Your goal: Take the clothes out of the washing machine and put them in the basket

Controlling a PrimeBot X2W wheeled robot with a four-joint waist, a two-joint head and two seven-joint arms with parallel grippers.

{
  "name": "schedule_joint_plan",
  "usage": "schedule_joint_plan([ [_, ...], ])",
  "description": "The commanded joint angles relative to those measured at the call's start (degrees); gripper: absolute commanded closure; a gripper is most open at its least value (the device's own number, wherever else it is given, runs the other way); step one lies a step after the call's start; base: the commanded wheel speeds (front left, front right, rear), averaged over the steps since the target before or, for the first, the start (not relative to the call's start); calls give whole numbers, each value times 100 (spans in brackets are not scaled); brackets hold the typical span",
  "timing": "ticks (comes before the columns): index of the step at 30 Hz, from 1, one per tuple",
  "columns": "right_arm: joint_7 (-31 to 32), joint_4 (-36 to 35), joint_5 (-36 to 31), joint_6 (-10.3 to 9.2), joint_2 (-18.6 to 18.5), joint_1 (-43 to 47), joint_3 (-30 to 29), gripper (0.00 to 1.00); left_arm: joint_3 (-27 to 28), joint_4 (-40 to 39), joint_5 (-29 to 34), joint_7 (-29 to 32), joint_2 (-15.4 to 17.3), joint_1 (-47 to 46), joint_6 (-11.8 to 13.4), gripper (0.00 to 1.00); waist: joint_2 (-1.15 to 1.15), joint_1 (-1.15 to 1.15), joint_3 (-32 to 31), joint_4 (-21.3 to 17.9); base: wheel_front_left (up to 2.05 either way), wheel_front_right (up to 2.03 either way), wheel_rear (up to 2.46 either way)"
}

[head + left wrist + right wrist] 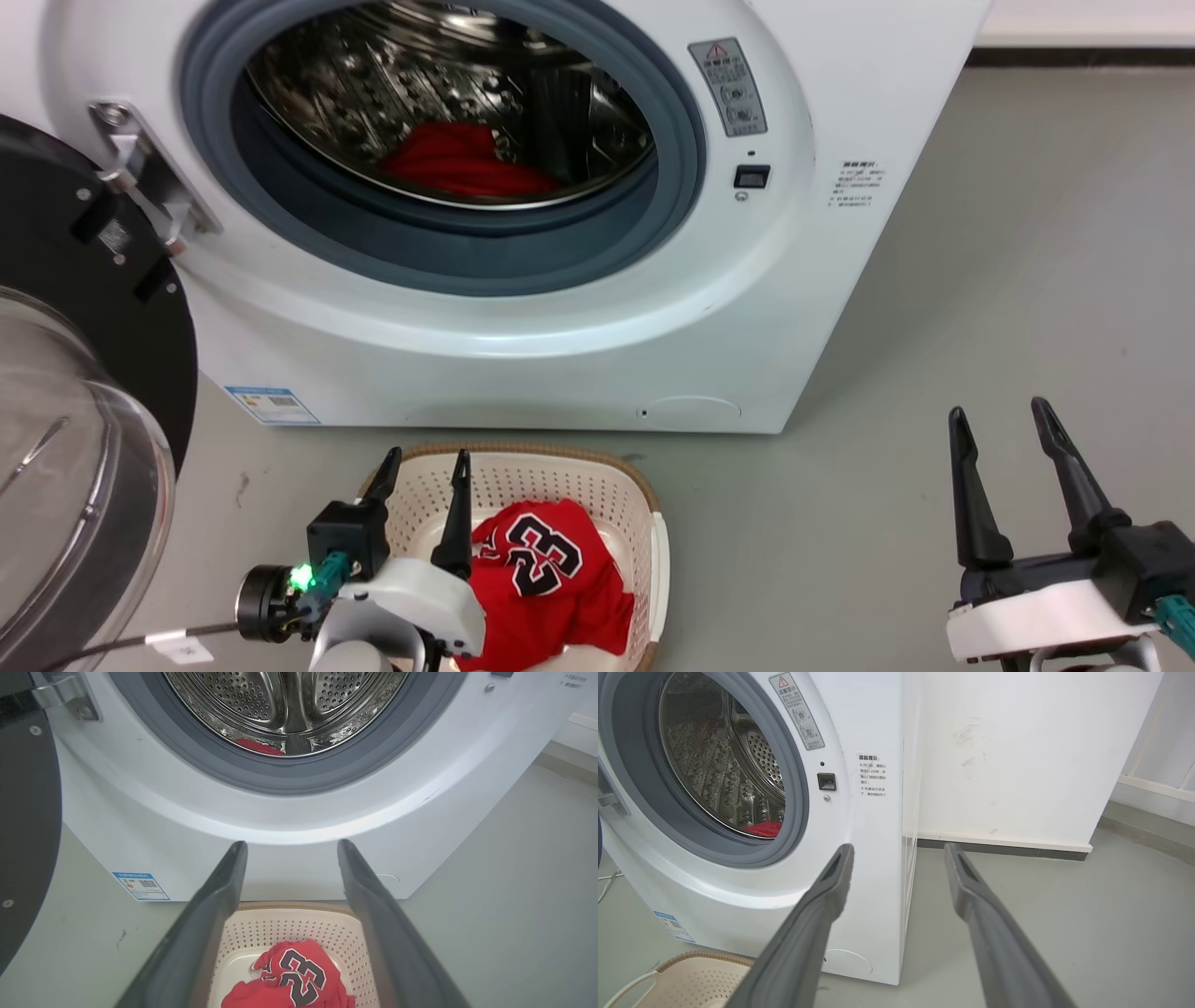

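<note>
One red garment, the jersey with the 23 (546, 565), lies in the basket (560, 485) at the lower centre of the head view. The other red garment (462, 163) sits low in the drum (392, 75) of the washing machine (579, 317), at upper centre.

My left gripper (427, 457) hovers above the left part of the basket, fingers parted and holding nothing. My right gripper (999, 408), at lower right, is also spread wide and empty above the floor (1027, 233).

As I judge it, the step in hand is the reach for the second piece. I'd lift the left arm clear of the basket and pass over the grey door ring (448, 257) without brushing it. Then I'd go deep and low and close on a thick fold, so the cloth neither slips nor snags on the lip coming out.
</note>
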Motion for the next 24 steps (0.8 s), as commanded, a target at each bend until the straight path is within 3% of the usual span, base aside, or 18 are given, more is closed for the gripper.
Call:
schedule_joint_plan([
  [1, -13, 13, -3, -6, 6, 103, -11, 0, 110, -178, 161, -15, -73, 164, -46, 0, 0, 2, -193, 69, 0, 0, 0],
  [12, -13, -7, 67, -6, 6, 248, 73, 0, 732, -1184, 880, -15, -426, 374, -336, 0, 0, 2, -390, 17, 0, 0, 0],
  [19, -13, -59, 75, -6, 6, -29, 196, 0, 930, -676, 1079, -15, -487, -650, -483, 0, 0, 2, -40, -205, 0, 0, 0],
  [24, -13, -110, 90, -6, 5, -284, 297, 0, 1020, 230, 1218, -15, -235, -1827, -595, 0, 0, 2, 370, -476, 0, 0, 0],
])
